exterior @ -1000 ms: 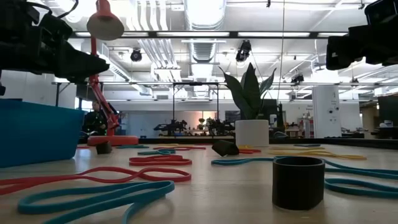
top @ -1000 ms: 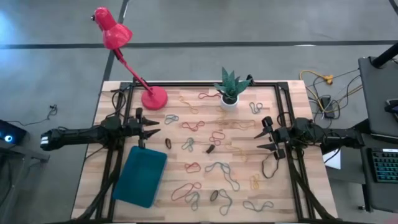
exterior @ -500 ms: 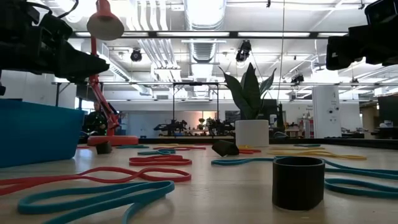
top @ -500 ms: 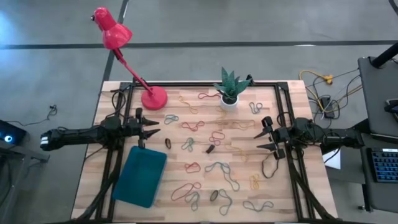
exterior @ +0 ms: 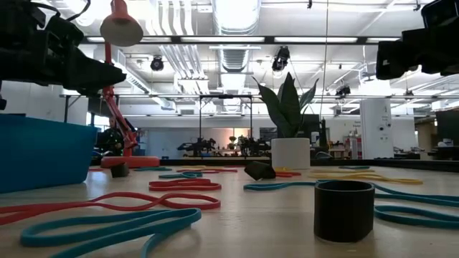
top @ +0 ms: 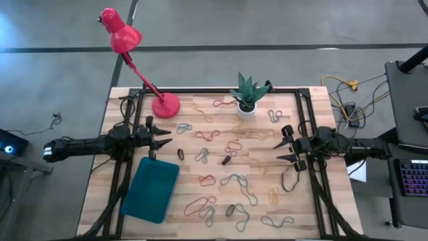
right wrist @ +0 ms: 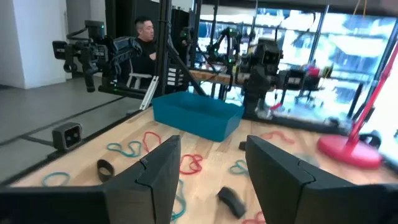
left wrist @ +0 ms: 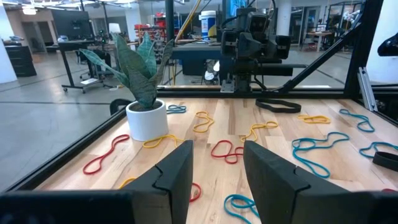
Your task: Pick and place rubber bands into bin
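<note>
Starting cleanly means choosing one loop; both claws hang released and empty, left claw (top: 162, 136) at mid-left, right claw (top: 283, 146) at mid-right; rubber bands (top: 237, 181) litter the bench (top: 307, 221) centre; the bin (top: 151, 189) sits lower left; I'd pinch the nearest band flat against the wood.

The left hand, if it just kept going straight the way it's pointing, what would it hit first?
Probably nothing soon. The left hand hangs open above the table, pointing level across it. Rubber bands lie below its line; the first thing in line looks like the right hand, though height is hard to judge.
</note>
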You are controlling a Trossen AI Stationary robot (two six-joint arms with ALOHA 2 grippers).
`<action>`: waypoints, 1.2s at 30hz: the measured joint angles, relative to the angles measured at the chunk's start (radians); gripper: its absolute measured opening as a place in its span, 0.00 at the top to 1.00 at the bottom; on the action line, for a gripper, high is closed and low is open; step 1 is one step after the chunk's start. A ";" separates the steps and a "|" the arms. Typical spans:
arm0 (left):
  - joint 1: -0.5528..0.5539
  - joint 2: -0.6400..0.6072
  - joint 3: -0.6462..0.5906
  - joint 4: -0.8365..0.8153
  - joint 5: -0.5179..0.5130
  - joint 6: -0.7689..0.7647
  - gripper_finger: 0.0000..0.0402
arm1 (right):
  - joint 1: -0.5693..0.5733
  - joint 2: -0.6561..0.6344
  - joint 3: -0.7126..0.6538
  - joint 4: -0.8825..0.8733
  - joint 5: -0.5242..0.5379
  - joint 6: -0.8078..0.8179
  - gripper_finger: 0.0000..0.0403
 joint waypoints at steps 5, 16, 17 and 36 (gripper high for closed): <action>0.000 0.000 0.000 0.000 0.000 0.000 0.68 | 0.002 0.000 0.000 0.054 -0.001 -0.020 0.58; 0.002 0.000 0.000 0.006 -0.039 0.018 0.68 | 0.002 0.081 0.002 0.382 0.346 0.623 0.58; 0.002 0.000 0.000 0.009 -0.053 0.019 0.68 | 0.002 0.106 0.002 0.394 0.393 0.690 0.58; 0.001 -0.001 0.000 0.632 -0.054 -0.706 0.68 | 0.000 0.536 0.028 0.702 0.645 1.357 0.58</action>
